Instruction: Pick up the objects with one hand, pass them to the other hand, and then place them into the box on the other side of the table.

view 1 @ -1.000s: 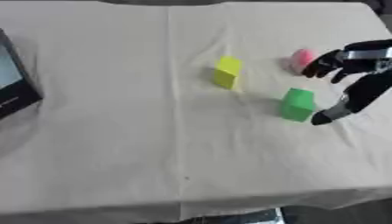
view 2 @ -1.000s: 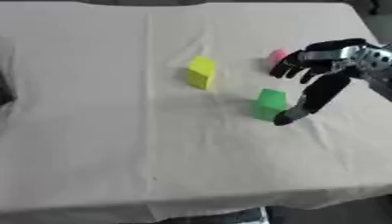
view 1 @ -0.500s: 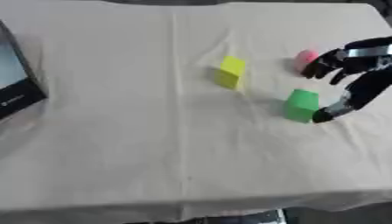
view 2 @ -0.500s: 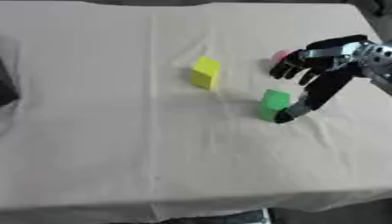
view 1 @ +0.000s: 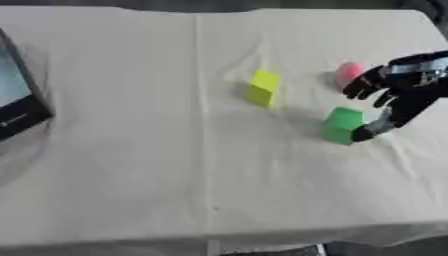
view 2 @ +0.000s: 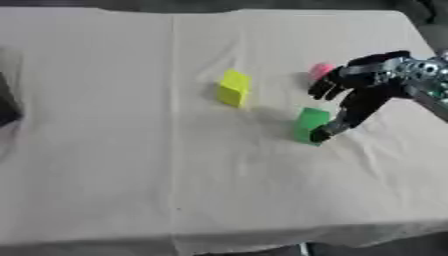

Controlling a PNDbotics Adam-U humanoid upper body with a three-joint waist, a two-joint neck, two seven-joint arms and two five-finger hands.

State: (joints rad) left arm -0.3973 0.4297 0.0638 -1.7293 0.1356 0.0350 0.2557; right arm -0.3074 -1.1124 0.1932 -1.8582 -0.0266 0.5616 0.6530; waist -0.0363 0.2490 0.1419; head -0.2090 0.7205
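Right hand [view 1: 404,89] hovers spread at the table's right side, thumb tip above the green block [view 1: 340,125], which sits just left of and below its palm; fingers haven't closed round it.

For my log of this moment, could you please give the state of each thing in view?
Right robot hand: open, one fingertip above the green block's right side.
Green block: on the table, not lifted.
Yellow block: on the table, untouched.
Pink object: on the table behind the hand.
Box: at the left edge.
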